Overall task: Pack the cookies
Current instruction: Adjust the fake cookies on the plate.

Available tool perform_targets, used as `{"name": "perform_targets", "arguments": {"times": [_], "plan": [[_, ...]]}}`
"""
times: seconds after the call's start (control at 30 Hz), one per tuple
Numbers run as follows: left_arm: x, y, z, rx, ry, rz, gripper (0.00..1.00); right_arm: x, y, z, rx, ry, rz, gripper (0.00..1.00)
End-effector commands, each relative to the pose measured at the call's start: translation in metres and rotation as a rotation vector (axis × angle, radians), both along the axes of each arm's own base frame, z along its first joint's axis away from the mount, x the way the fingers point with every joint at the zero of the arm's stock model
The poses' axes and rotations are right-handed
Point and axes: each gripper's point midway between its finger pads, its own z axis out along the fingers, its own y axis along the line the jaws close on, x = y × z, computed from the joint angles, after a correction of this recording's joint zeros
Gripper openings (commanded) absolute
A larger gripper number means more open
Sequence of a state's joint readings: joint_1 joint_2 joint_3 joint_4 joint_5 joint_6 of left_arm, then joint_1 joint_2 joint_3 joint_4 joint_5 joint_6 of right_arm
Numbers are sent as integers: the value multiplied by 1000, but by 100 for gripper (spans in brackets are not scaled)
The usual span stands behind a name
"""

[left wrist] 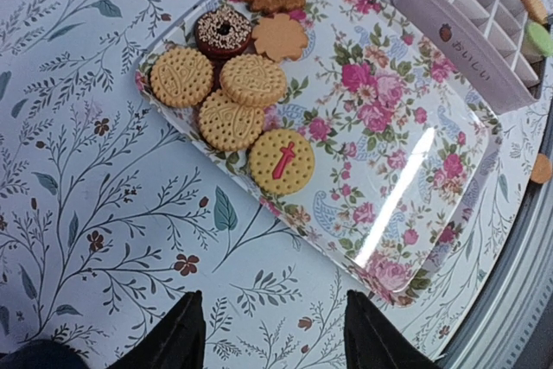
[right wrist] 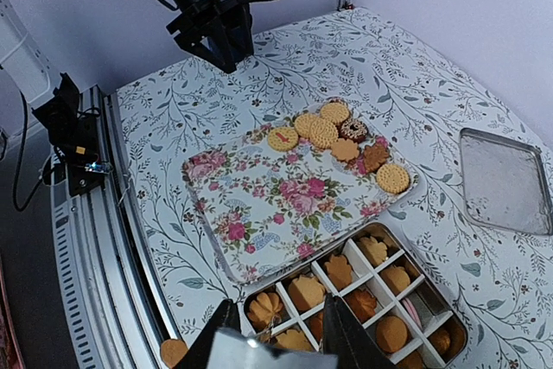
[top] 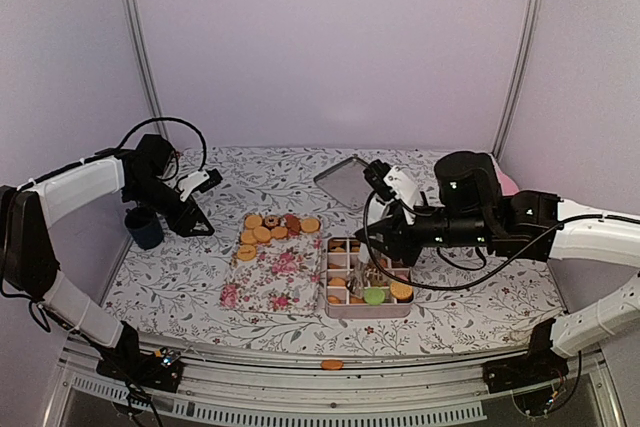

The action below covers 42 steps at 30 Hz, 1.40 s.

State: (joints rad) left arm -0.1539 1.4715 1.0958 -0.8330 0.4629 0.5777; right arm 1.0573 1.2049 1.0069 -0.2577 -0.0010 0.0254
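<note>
Lying bunched at one end of a single floral tray are eight cookies: six golden, one dark ring, one reddish-brown. More are sitting in one divided box just beside the tray, too hidden to count. One stray cookie is resting on the rail at the near edge.

The left gripper is hovering over bare cloth, fingers partly apart, holding nothing. The right gripper is hanging over the box, fingers partly apart, with a pale grey piece between them; whether it is gripped, I cannot tell.

One metal lid and one dark cup are standing well apart. A leaf-printed tablecloth is covering the table; lilac walls and two metal posts are enclosing it.
</note>
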Motion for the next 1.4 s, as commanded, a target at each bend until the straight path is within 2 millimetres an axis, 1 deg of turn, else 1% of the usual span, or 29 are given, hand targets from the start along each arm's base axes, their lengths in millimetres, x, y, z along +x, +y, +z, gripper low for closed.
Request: {"name": "perform_targets", "arguments": {"times": [0.0, 0.1, 0.27, 0.47, 0.67, 0.73, 0.87, 1.03, 1.27, 1.37], "plan": [[-3, 3, 2, 3, -9, -6, 56, -4, 12, 7, 9, -30, 13, 34], [-3, 3, 2, 4, -10, -5, 56, -4, 12, 0, -19, -33, 2, 33], [-3, 3, 2, 0, -7, -5, 56, -4, 14, -6, -57, -60, 9, 33], [-3, 4, 2, 7, -8, -4, 55, -7, 15, -19, -89, -41, 20, 32], [-3, 4, 1, 8, -6, -6, 55, -9, 6, -27, -112, -28, 3, 32], [-3, 4, 0, 8, -5, -6, 55, -8, 1, -24, -111, -35, -18, 31], [-3, 3, 1, 0, 0, -4, 55, -4, -8, -12, -90, -66, -59, 27], [-3, 3, 1, 0, -2, -4, 55, -1, -13, -2, -69, -87, -83, 20], [-4, 2, 0, -1, 2, -5, 55, 0, -14, 2, -65, -95, -91, 20], [-3, 2, 0, -2, 1, -5, 55, 3, -17, 4, -68, -108, -114, 20]]}}
